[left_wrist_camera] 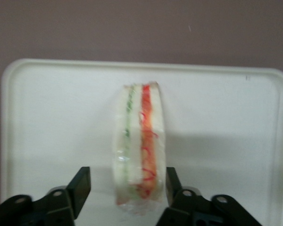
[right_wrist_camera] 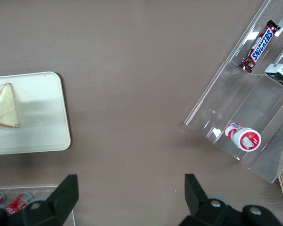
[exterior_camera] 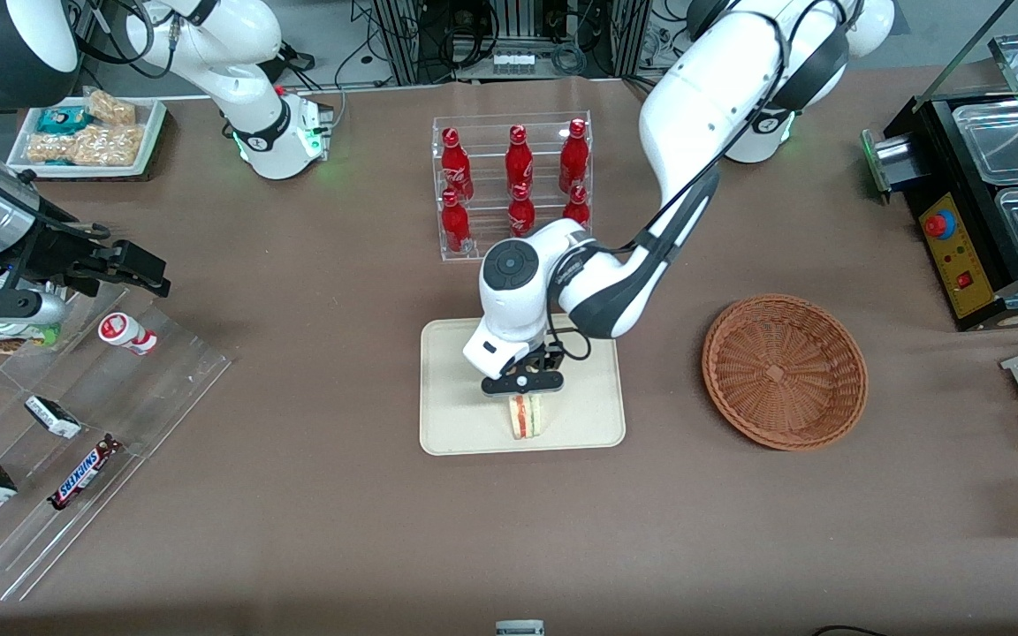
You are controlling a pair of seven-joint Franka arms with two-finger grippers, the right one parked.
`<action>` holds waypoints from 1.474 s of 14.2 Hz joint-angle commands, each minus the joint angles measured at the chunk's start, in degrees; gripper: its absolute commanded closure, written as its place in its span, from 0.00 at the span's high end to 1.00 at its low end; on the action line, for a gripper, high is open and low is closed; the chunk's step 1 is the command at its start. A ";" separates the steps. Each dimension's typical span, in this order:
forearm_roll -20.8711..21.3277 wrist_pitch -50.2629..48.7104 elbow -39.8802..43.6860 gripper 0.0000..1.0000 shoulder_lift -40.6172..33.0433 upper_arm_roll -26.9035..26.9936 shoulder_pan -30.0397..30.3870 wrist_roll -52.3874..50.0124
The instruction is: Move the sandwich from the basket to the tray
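Sandwich (exterior_camera: 526,416) stands on edge on tray (exterior_camera: 454,389), near its front rim, at 6 o'clock from gripper (exterior_camera: 523,395). Fingers spread, flanking it, not clamping. Basket (exterior_camera: 784,371) empty, at gripper's 3 o'clock. Risk: lift crooked and you clip sandwich, toppling it.

Count, front view: sandwich (exterior_camera: 526,416) x1, on tray (exterior_camera: 456,415) x1. Basket (exterior_camera: 784,371) x1, wicker. Red bottles (exterior_camera: 519,159) x6 in clear rack (exterior_camera: 512,124), 3 per tier. Stepped acrylic rack (exterior_camera: 164,380) twd parked arm's end: Snickers bar (exterior_camera: 83,473) x1, dark wrapped bars (exterior_camera: 52,416) x2, small red-white cup (exterior_camera: 126,334) x1. End effector (exterior_camera: 524,386) x1, over tray.
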 commanded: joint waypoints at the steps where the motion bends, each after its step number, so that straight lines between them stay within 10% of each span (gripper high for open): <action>1: -2.22 -6.55 -1.66 1.00 -8.84 0.25 3.30 -0.97; 5: -1.78 -18.83 -1.66 1.00 -18.94 0.25 10.14 -3.61; 12: -13.11 -29.50 -17.81 1.00 -42.24 1.73 29.92 26.84; 16: -19.00 -35.30 -19.50 1.00 -47.26 15.26 28.80 50.04; 21: -18.57 -34.43 -13.89 1.00 -43.15 15.64 29.24 53.79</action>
